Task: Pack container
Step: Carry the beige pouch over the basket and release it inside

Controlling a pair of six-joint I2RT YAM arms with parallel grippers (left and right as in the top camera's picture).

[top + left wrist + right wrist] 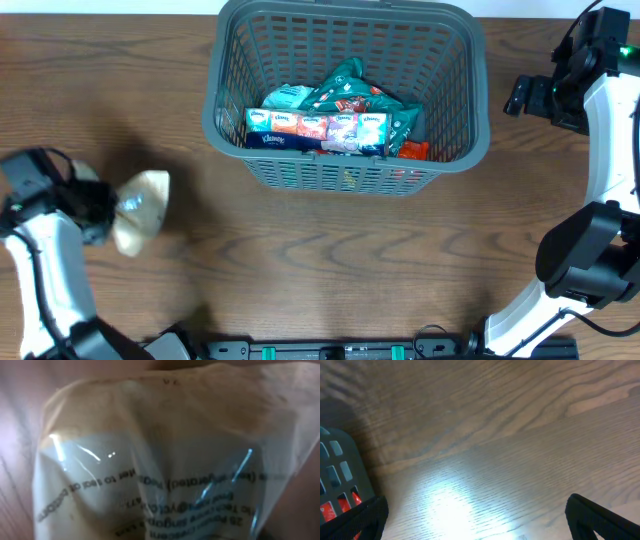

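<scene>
The container [476, 130], a dark grey lattice basket, stands at the back middle of the table. It holds a row of tissue packs [315, 130], green packets [345, 90] and an orange packet [412, 150]. At the left, my left gripper [104, 208] is shut on a crinkled clear and beige plastic bag [142, 208]. That bag [165, 460] fills the left wrist view with printed text and hides the fingers. My right gripper [520, 95] hangs open to the right of the basket, with nothing between its fingers [600, 515]. A corner of the basket [340, 475] shows at the left of the right wrist view.
The wooden table [330, 260] stretches in front of the basket. The right arm's base [590, 265] stands at the front right, and the left arm [50, 270] runs along the left edge.
</scene>
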